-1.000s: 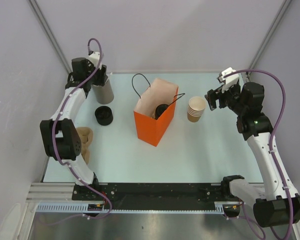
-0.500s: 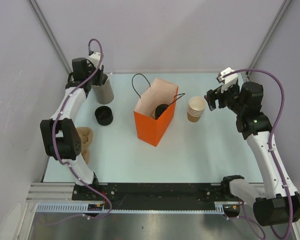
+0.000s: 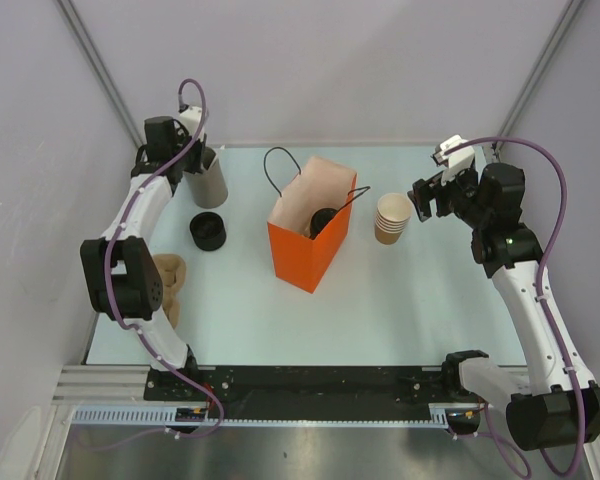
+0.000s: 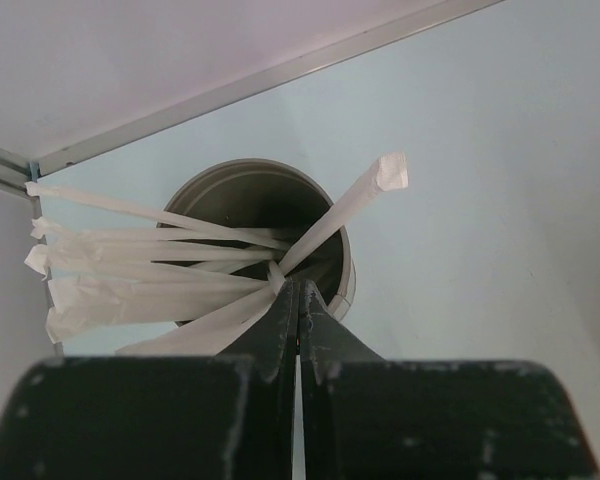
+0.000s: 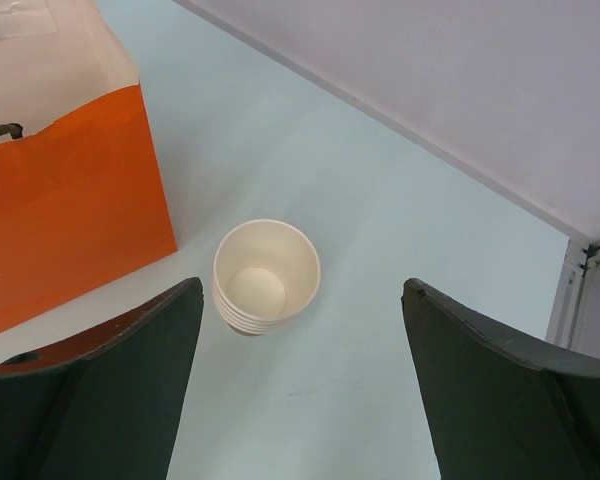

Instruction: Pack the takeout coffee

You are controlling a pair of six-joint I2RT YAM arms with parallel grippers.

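left arm [image 3: 140,210], right arm [image 3: 528,295]: white shells, black joints, purple cable [image 3: 188,82] each. green LED [image 3: 507,241] on right. end effector fingers [image 5: 110,390] matte dark.

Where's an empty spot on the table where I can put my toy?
The biggest bare patch is the near table, between the bag and the arms' bases. A smaller gap lies between the lids and the bag. The left is crowded: straw cup, lids, brown cup carrier, left jaws pinching a straw.
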